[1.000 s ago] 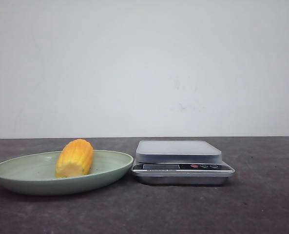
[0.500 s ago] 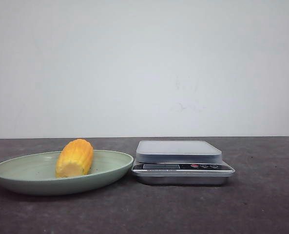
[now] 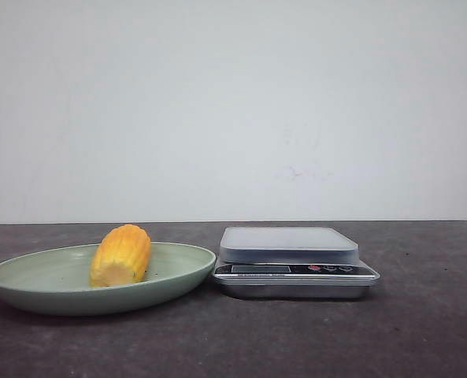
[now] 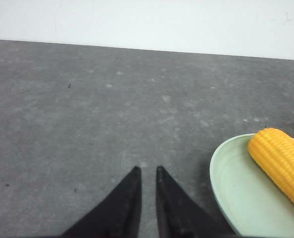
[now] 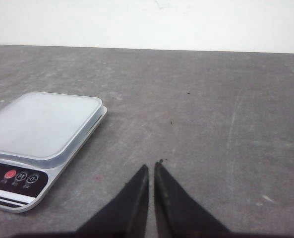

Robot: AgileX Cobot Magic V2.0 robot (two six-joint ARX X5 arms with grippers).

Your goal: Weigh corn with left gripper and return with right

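Nearest the camera in the front view: bare dark table point(image 3: 241, 346), no arm present in that view.

On the table at 9 o'clock of centre: pale green plate point(image 3: 36, 293), shallow, rim just beside the scale point(image 3: 294, 261) without confirmed contact. Inside the plate: the corn point(image 3: 121, 255), lying on its side, flat cut end toward the camera, untouched, nothing gripping it. At 3 o'clock of the plate: scale with platform bare, display and 3 small buttons on the front face; reading too small to tell.

Left wrist view: left gripper point(image 4: 146, 174) over bare table, 2 black fingers nearly together with only a narrow slit between the tips, holding nothing. Plate edge and corn off to one side of the fingers, well apart from them.

Right wrist view: right gripper point(image 5: 151, 169) likewise drawn almost closed, tips close to touching, empty, above bare table beside the scale.

Furthest: plain white wall point(image 3: 233, 110).

Assessment: task not yet begun; first step, pickup by the left gripper, outstanding.

Risks noted:
- Narrow jaws meeting the corn without widening: cob pushed or rolled along the plate rather than grasped.
- Rounded, ribbed cob on a curved plate: likely rolling if pinched off-centre or near the tapered end.
- Plate rim close to the scale: possible nudge of either during descent or transfer.
- Round cob rolling off the platform on release.
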